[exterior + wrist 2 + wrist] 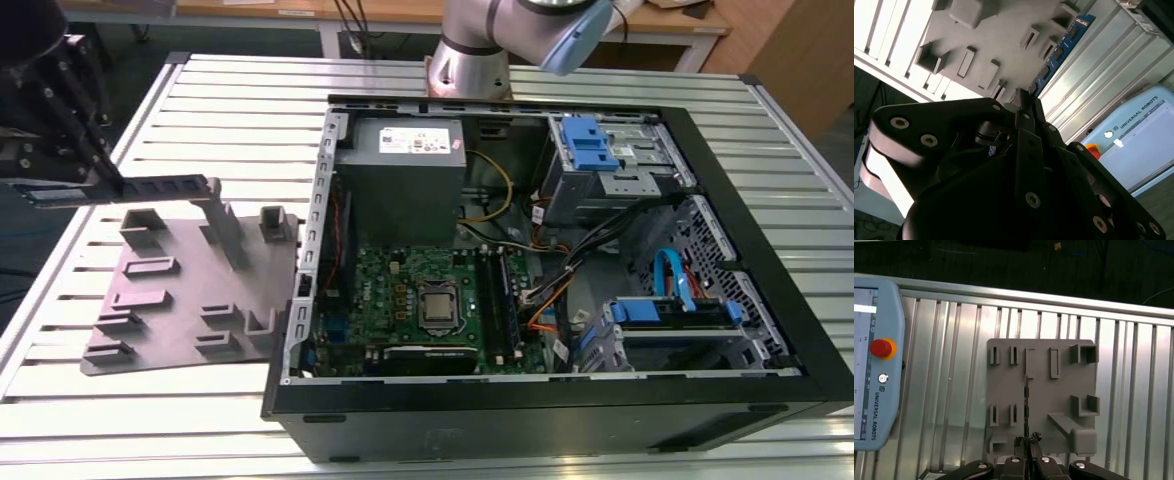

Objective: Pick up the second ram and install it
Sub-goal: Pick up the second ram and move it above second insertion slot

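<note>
Above tray [174,305], gripper [1027,441] w/ second ram [171,186]

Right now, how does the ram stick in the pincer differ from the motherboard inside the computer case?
The second ram is a slim blue strip with black chips; the motherboard is a wide green board with a square silver processor. The ram stands on edge, clamped in the pincer over the grey tray, outside the case; the motherboard lies flat inside the computer case. Both are circuit boards.
</note>
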You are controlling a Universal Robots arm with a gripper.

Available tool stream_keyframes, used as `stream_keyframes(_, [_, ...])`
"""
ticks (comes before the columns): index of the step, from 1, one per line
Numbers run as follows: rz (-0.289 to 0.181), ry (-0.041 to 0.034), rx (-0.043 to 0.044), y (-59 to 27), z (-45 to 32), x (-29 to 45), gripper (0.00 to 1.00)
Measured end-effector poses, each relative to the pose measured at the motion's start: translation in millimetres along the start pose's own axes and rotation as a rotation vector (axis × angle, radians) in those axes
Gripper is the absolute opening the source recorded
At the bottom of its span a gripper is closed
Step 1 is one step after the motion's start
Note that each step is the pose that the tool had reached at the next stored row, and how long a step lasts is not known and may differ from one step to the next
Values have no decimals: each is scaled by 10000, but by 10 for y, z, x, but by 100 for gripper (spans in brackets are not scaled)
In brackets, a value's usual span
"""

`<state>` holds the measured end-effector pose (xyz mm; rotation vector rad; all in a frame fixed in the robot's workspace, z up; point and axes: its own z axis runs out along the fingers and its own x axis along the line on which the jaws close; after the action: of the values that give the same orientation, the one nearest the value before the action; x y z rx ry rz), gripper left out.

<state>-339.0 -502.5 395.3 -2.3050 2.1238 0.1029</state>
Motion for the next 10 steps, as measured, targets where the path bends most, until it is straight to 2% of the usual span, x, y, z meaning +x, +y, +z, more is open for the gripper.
stream_keyframes(10, [1, 7, 0, -392, -17, 32, 11])
